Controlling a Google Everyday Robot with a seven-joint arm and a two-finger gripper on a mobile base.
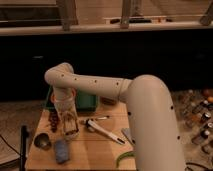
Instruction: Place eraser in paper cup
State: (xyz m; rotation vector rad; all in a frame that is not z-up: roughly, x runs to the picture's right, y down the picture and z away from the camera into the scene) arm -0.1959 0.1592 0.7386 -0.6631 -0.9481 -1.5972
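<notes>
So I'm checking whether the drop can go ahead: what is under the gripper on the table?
The gripper hangs low over the left part of the wooden table, beyond the metal cup and the blue-grey sponge. The arm covers whatever lies directly beneath it, so no paper cup or eraser shows.
</notes>
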